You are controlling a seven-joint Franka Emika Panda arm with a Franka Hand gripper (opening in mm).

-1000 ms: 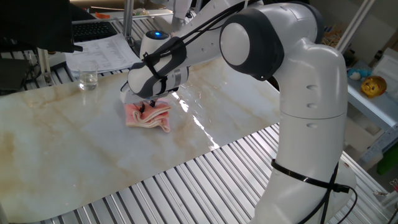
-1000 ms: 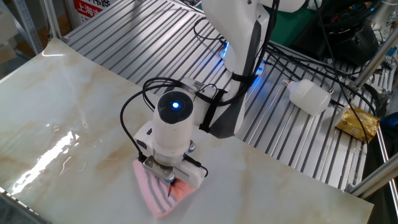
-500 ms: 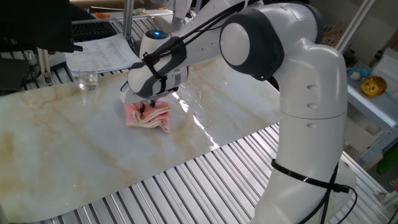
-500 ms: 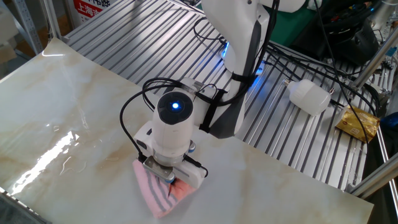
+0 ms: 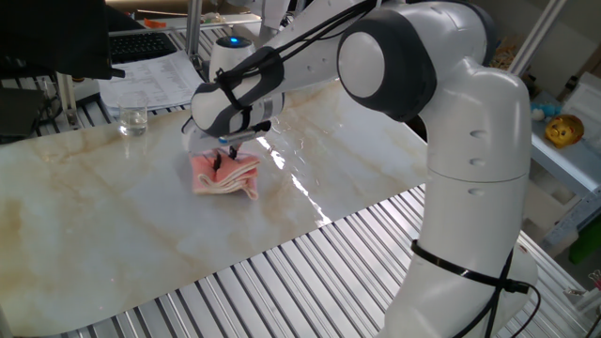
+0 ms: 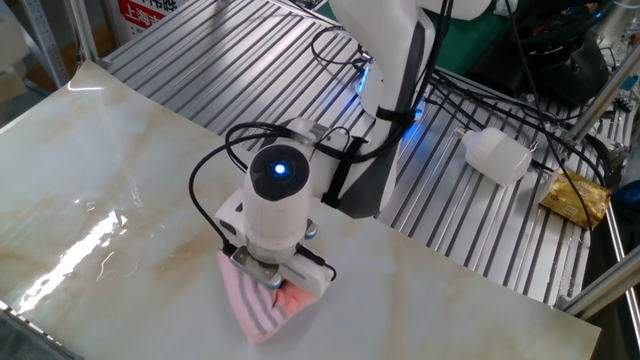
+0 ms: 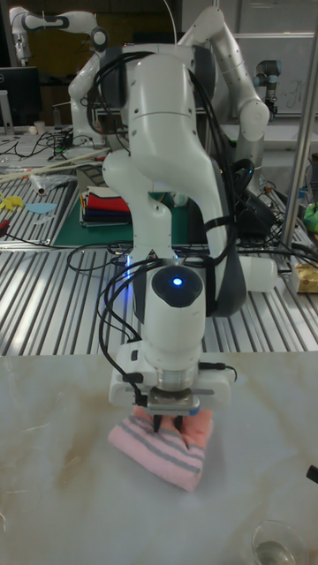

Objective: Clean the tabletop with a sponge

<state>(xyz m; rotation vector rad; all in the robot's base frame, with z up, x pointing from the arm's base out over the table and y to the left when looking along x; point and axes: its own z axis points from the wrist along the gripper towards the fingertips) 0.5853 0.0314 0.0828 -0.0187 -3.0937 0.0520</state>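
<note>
The salmon-pink sponge (image 5: 228, 177) with grey-and-white stripes lies crumpled on the cream marble tabletop (image 5: 113, 235), a little back from its middle. My gripper (image 5: 222, 162) points straight down onto it, the two dark fingers close together and pinching a fold of the pad. In the other fixed view the hand's white body hides the fingers, and only the striped corner of the sponge (image 6: 254, 308) sticks out on the tabletop (image 6: 100, 180). The tall view shows the gripper (image 7: 170, 425) pressed into the top of the sponge (image 7: 163, 450).
A clear glass (image 5: 132, 119) stands at the slab's back left edge and shows as the glass (image 7: 274, 540) in the tall view. Papers (image 5: 155, 80) lie behind it. Ribbed metal slats (image 5: 310, 272) surround the slab. A white bottle (image 6: 497, 155) and yellow packet (image 6: 575, 198) lie on the slats.
The hand has risen slightly, dragging the sponge a little with it. The fingers have closed on the sponge.
</note>
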